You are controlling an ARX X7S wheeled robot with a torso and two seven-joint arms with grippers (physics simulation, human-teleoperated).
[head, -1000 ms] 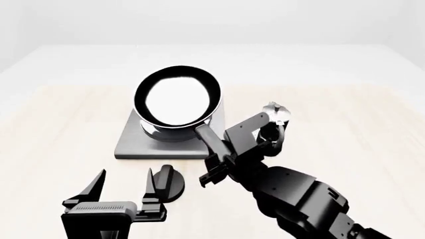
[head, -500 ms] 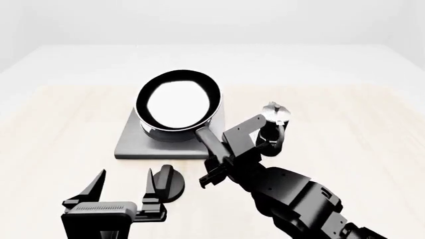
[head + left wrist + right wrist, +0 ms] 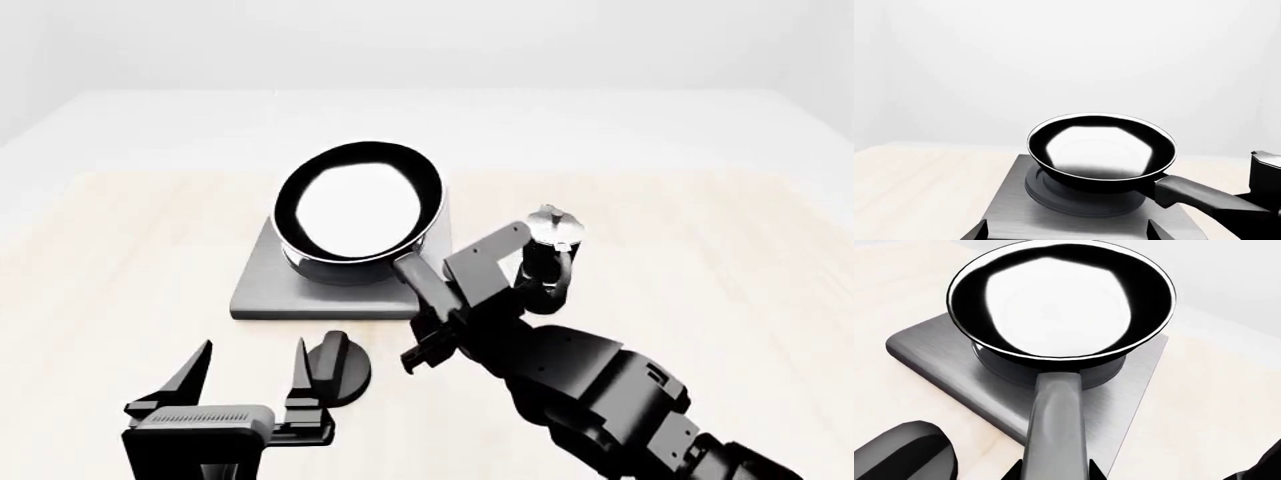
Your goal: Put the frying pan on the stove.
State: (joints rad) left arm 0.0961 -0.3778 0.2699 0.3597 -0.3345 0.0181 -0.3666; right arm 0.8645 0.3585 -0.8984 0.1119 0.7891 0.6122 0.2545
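Note:
The frying pan (image 3: 358, 205), glossy black with a pale shiny inside, is over the ring burner of the grey square stove (image 3: 267, 292). Its base is on the burner or just above it; I cannot tell which. My right gripper (image 3: 435, 318) is shut on the pan's long handle (image 3: 1057, 420), with a finger pressed against each side (image 3: 1056, 473). The left wrist view shows the pan (image 3: 1101, 150) centred over the stove (image 3: 1054, 222). My left gripper (image 3: 248, 385) hangs open and empty in front of the stove, its fingertips (image 3: 977, 231) wide apart.
A small black round knob (image 3: 344, 366) lies on the table beside my left gripper's right finger, in front of the stove. A black-and-silver moka pot (image 3: 550, 230) stands to the right of the stove, behind my right wrist. The pale wooden table (image 3: 120, 250) stretches to both sides.
The right arm has brought the frying pan slightly down and to the right, closer onto the burner. The left gripper has not moved.

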